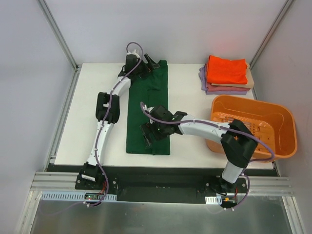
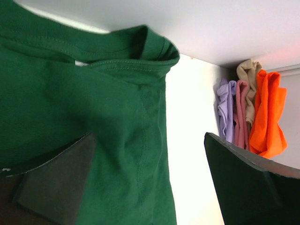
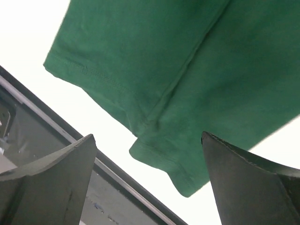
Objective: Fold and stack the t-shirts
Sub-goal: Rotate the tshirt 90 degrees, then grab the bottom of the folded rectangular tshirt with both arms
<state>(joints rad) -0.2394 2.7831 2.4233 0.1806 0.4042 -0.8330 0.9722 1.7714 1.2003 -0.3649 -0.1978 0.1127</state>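
Green t-shirt [image 1: 148, 102] is lying as a long strip, near-to-far, on the tabletop [image 1: 187, 92]; left tool [image 1: 152, 64] is hovering, fingers spread, over its far collar, right tool [image 1: 147, 138] (likewise spread) over the near hem.

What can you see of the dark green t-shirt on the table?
The dark green t-shirt, soft cloth, lies flat on the white table, folded lengthwise into a long narrow strip. Its ribbed collar is at the far end, its stitched hem at the near end. The left gripper and right gripper stand open over those ends.
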